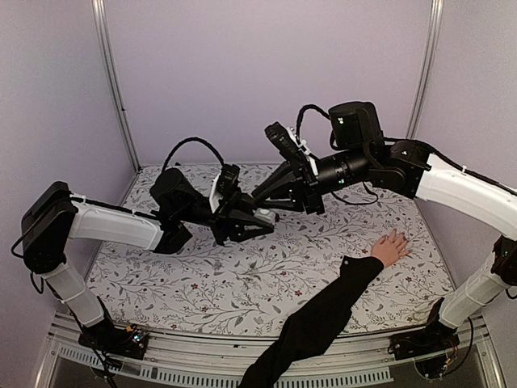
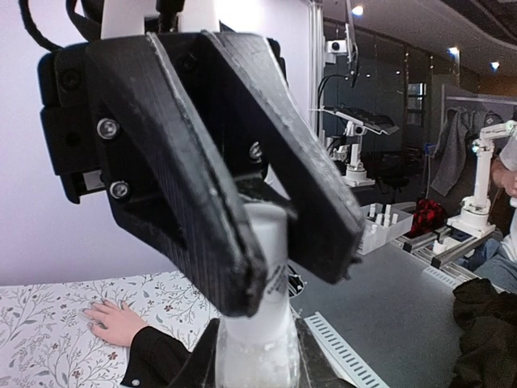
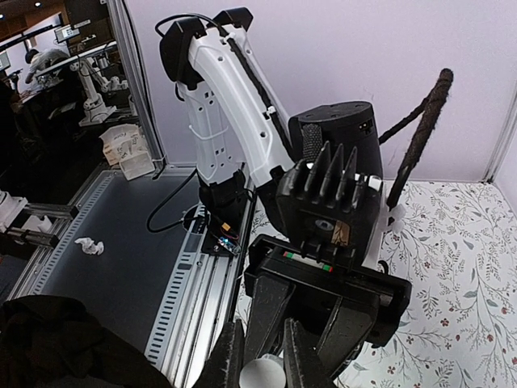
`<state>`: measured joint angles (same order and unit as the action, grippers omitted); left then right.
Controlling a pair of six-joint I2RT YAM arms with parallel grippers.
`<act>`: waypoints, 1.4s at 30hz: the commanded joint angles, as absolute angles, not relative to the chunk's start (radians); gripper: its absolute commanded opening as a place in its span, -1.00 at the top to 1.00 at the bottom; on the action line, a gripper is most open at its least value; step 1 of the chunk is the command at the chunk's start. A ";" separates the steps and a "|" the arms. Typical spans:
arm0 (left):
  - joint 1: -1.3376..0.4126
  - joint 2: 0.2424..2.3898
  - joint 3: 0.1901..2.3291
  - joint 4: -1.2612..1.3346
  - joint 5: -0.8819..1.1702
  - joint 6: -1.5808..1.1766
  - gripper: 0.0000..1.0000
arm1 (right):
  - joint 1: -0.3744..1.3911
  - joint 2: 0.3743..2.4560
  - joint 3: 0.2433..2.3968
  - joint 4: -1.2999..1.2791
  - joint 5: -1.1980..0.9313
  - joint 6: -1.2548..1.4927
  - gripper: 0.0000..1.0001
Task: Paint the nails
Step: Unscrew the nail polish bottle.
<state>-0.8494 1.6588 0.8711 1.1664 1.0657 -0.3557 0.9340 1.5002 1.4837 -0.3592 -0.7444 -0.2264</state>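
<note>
**Mia:** Where are the nails?

**Ben:** Look close to us first. A long black sleeve (image 1: 323, 319) lies across the flowery table (image 1: 202, 283). At its end is the hand (image 1: 391, 247). It lies flat on the cloth on the right side, with its fingers spread. The nails (image 2: 87, 311) are at the finger ends. They are so tiny I can hardly see them.

**Mia:** Can the robot pick them up?

**Ben:** No! They are part of a person. I think nails are hard and smooth, but the skin around them is soft and could get hurt. Nothing should grab them. Only a soft wet brush should touch them, very lightly.

**Mia:** So what does the robot hold?

**Ben:** Farther back is the little pale bottle (image 2: 254, 339). It is up in the air over the middle of the table, well apart from the hand. The left gripper (image 2: 283, 275) has its two fingers squeezed on the bottle's sides.

**Mia:** And the other one?

**Ben:** The right gripper (image 3: 262, 364) meets it from the other side. Its fingers are almost together, with a small white round thing (image 3: 262, 376) pinched between them. I guess that is the bottle's top, but I can't be sure.

**Mia:** Is the bottle tricky?

**Ben:** Probably. It looks light and smooth, so it may slip, and paint could spill. Hold the body tight and take the top by its sides.

**Mia:** And behind it?

**Ben:** Just the plain purple wall (image 1: 266, 73).
</note>
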 commanded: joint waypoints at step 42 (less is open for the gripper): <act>-0.918 1.577 0.888 0.832 0.056 0.028 1.00 | 0.918 1.594 1.615 -0.365 -0.107 0.171 0.19</act>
<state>-0.9062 1.5627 0.8547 0.8394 0.1146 -0.0063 0.9218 1.5753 1.5784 -0.3489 -0.1371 0.1371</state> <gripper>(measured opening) 0.214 0.416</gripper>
